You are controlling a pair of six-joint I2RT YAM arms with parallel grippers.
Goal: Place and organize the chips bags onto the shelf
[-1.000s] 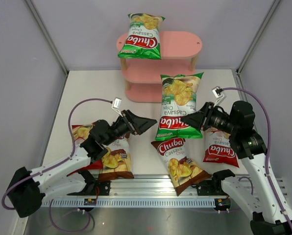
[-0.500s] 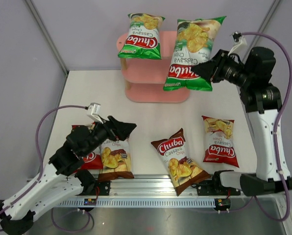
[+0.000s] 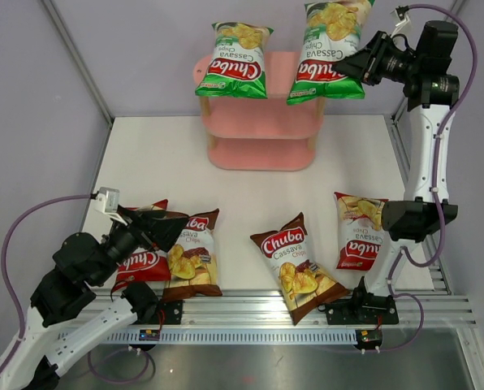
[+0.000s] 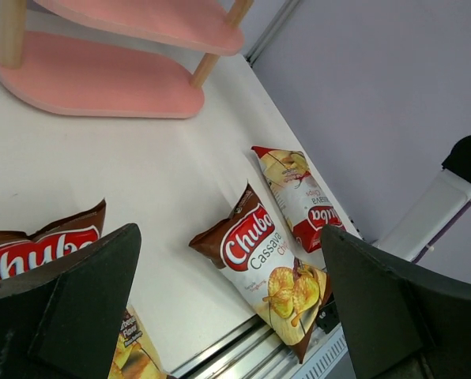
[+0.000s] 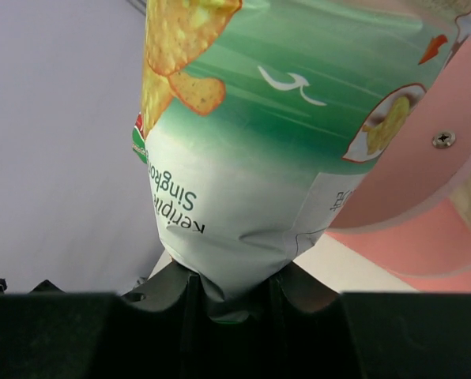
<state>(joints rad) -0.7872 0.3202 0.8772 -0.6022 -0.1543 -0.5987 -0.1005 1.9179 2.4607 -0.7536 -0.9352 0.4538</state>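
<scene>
I've got the right gripper [image 3: 360, 63] clamped on a glossy green chips bag [image 3: 327, 45], up at the top of the pink three-tier shelf [image 3: 279, 71], left gripper [image 3: 177, 223] spread wide, empty

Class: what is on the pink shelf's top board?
A green chips bag stands left; the right gripper holds a second green bag at right, contact hidden beneath it.

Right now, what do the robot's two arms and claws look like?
The left arm and right arm are white tubes with chunky black joints. The left gripper and right gripper are matte black, wedge-shaped finger pairs. A thin purple cable loops to each wrist.
</scene>
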